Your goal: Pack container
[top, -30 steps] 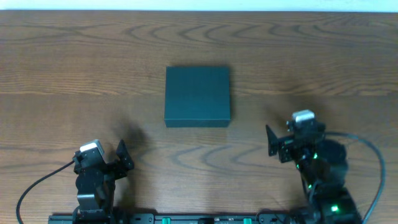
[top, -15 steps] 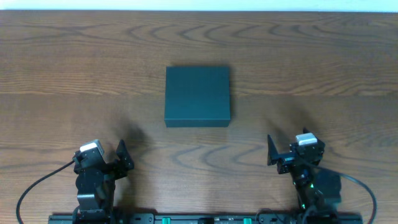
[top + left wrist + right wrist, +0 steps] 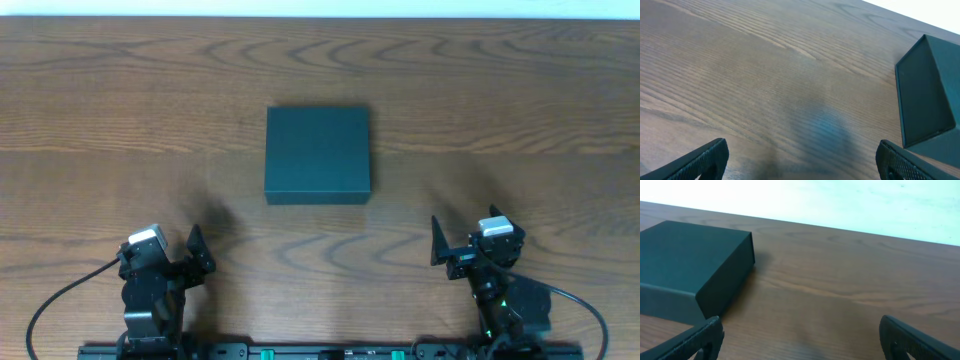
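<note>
The container (image 3: 317, 154) is a dark teal-black square box, lid shut, lying flat at the middle of the wooden table. It also shows at the right edge of the left wrist view (image 3: 926, 95) and at the left of the right wrist view (image 3: 690, 262). My left gripper (image 3: 168, 243) is open and empty near the front left edge, well short of the box; its jaws (image 3: 802, 161) frame bare wood. My right gripper (image 3: 468, 238) is open and empty at the front right, its jaws (image 3: 800, 336) over bare wood to the right of the box.
The wooden table (image 3: 520, 90) runs to a pale strip at the back edge. The arm bases and a black rail (image 3: 320, 352) sit along the front edge. No snack packets or other objects are in view.
My right arm has drawn back toward the front edge, away from the box, and has nearly settled. The left arm and the box have not moved.
</note>
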